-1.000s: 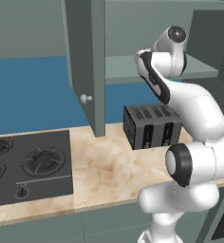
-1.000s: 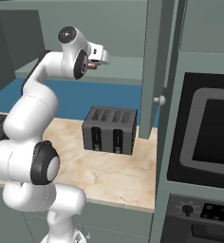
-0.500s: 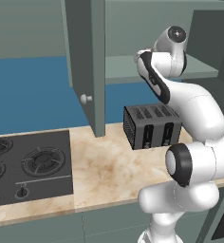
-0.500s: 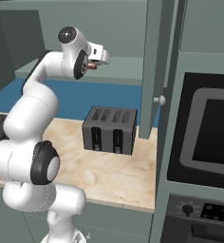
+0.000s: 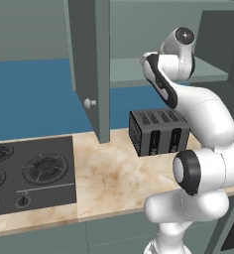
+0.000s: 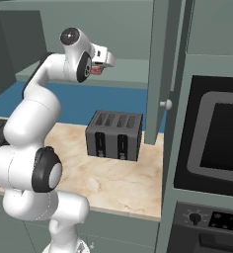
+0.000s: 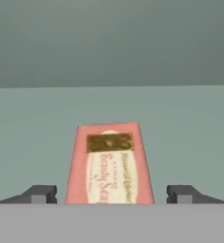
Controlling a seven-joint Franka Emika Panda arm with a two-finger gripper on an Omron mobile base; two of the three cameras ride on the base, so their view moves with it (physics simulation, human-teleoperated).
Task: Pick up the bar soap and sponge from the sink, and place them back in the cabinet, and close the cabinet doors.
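Note:
The pinkish-red bar soap [image 7: 109, 163] lies flat on the cabinet's grey-green shelf [image 7: 190, 133], label face up, between my finger tips [image 7: 38, 194]. My gripper [image 7: 111, 195] is open, with a gap on each side of the soap. From the right base view the gripper [image 6: 101, 63] reaches over the shelf [image 6: 131, 66] of the cabinet, and a bit of the red soap [image 6: 95, 70] shows under it. Both cabinet doors stand open: the left door [image 5: 89, 64] with its pale knob [image 5: 89, 103], and the right door [image 6: 158, 64]. The sponge and the sink are out of view.
A dark four-slot toaster [image 5: 158, 131] stands on the marble counter [image 5: 114, 173] below the cabinet. A black stove top [image 5: 29, 173] lies at the left. A built-in oven column [image 6: 217, 133] rises at the right, close to the right door.

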